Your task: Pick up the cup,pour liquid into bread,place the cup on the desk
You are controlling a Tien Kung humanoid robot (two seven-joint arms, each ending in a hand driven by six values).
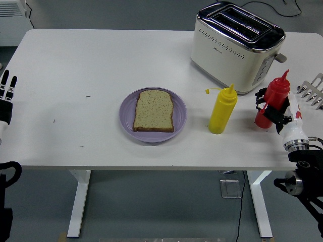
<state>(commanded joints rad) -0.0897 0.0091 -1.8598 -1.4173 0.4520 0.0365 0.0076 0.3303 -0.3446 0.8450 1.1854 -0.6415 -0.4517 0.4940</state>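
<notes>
A slice of bread (154, 111) lies on a purple plate (179, 123) in the middle of the table. No cup is in view; instead a red squeeze bottle (272, 96) stands tilted at the right, and my right hand (270, 112) is shut on it, black fingers wrapped round its body. A yellow squeeze bottle (222, 109) with its cap hanging off stands between the plate and the red bottle. My left hand (7, 96) rests at the left edge, fingers straight and holding nothing.
A cream and chrome toaster (236, 45) stands at the back right, just behind both bottles. A silver rack (313, 89) shows at the right edge. The white table (75, 75) has bare surface on its left half.
</notes>
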